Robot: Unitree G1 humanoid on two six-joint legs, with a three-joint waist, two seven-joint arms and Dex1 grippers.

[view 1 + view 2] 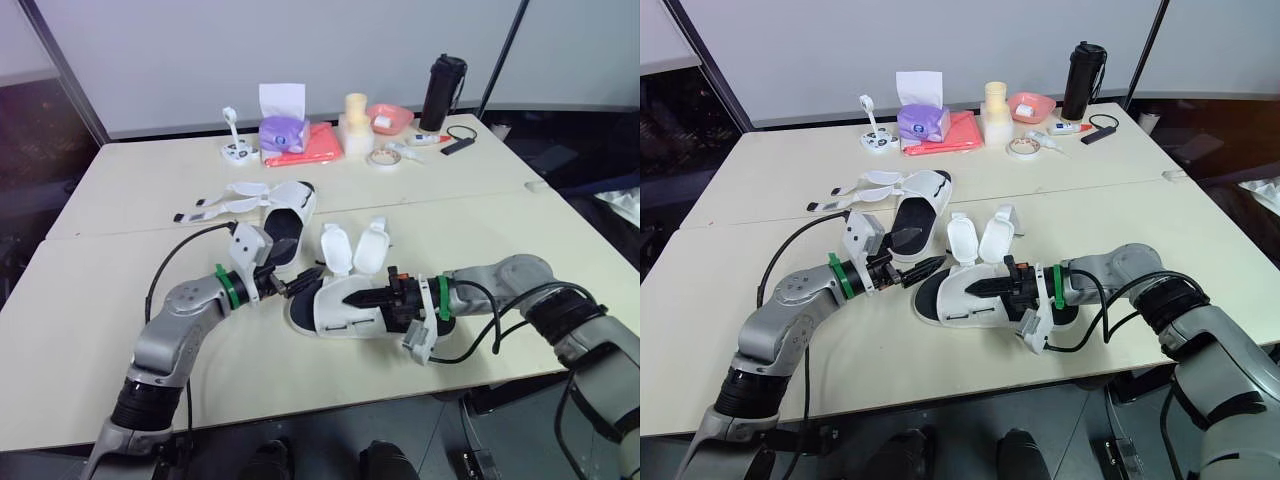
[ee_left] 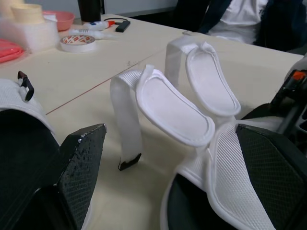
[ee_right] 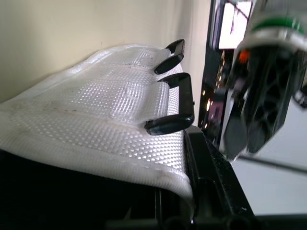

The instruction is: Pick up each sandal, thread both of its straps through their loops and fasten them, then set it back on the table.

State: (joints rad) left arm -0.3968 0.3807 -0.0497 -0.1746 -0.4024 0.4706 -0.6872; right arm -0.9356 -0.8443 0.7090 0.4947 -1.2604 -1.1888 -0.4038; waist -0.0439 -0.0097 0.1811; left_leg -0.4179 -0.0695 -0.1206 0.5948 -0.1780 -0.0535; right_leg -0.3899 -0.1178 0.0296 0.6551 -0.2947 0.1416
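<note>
**Fingers (image 2: 81, 167) being held wide on the left, clamped on the right**

Head views first: the near sandal (image 1: 960, 300) is being held down flat on the table (image 1: 1090, 210), toward its front edge, between the two arms. Its white side wall is being pinched by the right gripper (image 1: 978, 287), whose fingers are clenched on it from the robot's right. The left gripper (image 1: 922, 250) is being held at the toe end with its fingers parted, and nothing is being grasped there. Both straps (image 1: 963, 240) are standing upright off the far side of the sandal, unthreaded. The far sandal (image 1: 918, 205) is lying just behind, its own straps spread flat toward the robot's left.

Over to the left wrist view: the two black fingers are being shown well apart. The raised straps are standing beyond them, and white mesh is lying just beside one finger. A tape roll (image 2: 76, 43) is sitting farther back.

Right wrist view now: the woven white wall is being gripped, and two black loops (image 3: 172, 103) are standing at its edge, both unthreaded.
</note>
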